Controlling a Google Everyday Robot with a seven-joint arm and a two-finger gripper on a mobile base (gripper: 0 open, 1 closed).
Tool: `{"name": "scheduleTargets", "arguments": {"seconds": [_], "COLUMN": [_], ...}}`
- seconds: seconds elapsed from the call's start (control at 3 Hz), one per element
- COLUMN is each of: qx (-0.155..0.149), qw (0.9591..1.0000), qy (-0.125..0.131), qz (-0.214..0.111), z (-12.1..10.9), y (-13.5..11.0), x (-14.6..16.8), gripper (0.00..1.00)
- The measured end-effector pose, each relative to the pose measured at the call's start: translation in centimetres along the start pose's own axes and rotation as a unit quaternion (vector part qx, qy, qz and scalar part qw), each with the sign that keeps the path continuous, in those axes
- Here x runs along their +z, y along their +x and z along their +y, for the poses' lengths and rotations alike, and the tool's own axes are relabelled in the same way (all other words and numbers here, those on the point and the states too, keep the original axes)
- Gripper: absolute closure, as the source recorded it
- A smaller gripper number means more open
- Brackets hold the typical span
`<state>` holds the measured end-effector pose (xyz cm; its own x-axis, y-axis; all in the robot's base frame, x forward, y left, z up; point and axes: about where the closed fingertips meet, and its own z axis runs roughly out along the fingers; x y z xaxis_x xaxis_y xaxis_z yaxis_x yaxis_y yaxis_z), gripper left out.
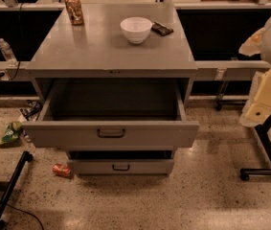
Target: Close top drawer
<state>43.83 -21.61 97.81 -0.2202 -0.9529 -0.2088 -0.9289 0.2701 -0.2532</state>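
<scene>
Status: top drawer (111,134) is pulled far out of the cabinet (101,51). The front panel sits well forward over the floor and the inside looks empty. Handle (111,133) is mid-front, facing me. My read is that the close hasn't started and we're at the approach step.

Gripper (262,102) is at the right edge of the view, well above the drawer, well apart from it and not touching. I can't tell its state from here.

Next move as I judge it: swing the gripper round in front of the panel, centre it near the handle and make flat contact. Then push straight back along the slides. No grasp needed. An off-centre push could rack a drawer this wide and bind it, so I want contact near the middle.

Watch items:
- A lower drawer (120,166) also stands slightly out beneath. I keep contact above it so I don't shove the wrong front.
- A black stand (264,147) sits on the right near the gripper, so I route clear of it.
- A bowl (136,29), a can (74,9) and a dark packet (162,28) sit on the cabinet top. A slam could rattle them, so I finish slowly.
- Floor litter is a red can (62,170) just left of the lower drawer and a green bag (10,132) further left. Both look out of the push line.
</scene>
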Motion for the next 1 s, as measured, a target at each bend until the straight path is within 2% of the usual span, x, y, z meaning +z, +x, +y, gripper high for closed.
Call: {"name": "scheduleTargets", "arguments": {"seconds": [0.33,0.67,1.0], "qx": [0.02,0.016,-0.016], "qw": [0.9993,0.9963,0.9917], "qy": [0.004,0.009,0.013], "qz": [-0.031,-0.084,-0.126], "z": [0.7,2.1,3.5], "y": [0.2,0.2,-1.3], "x": [3.5,7.2,12.6], "gripper": [0.43,0.66,0.9]}}
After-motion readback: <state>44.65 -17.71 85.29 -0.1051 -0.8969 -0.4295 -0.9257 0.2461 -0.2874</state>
